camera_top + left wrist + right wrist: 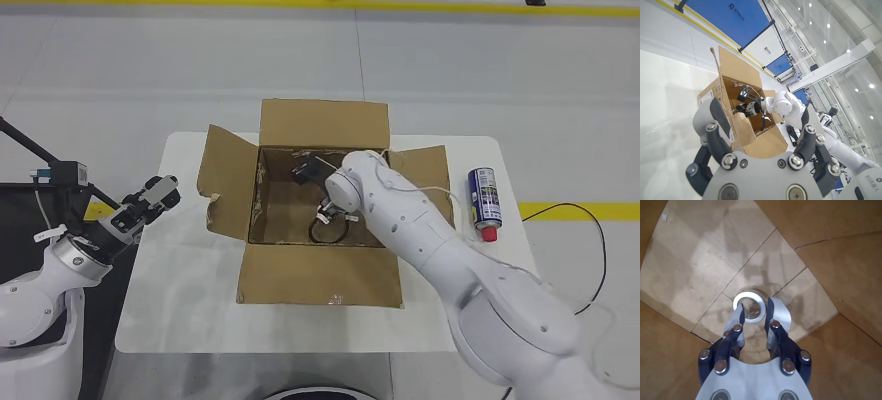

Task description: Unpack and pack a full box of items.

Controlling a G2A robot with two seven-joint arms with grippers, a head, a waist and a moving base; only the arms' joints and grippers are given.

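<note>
Looking at the right pincer [755, 303] hanging deep inside the cardboard box [320, 275], pointing down at the box floor at a tilt. Standing partly open, not clamping on anything. Sitting right under its tips: a whitish ring [749, 294], lying flat on the cardboard and looking like a tape roll. Catching one fingertip [741, 311] hovering over the hole close to the rim, and the other just outside the rim on the opposite side, so straddling most of the ring. Not managing to tell about actual contact with it.

Spotting the left pincer [761, 103] hanging wide open, holding nothing, with the box well apart ahead of it and a torn side flap facing it. Also noticing a blue spray can [485, 197] with a red cap lying on the white table [200, 300], outside the box, past the box wall from the right pincer.
</note>
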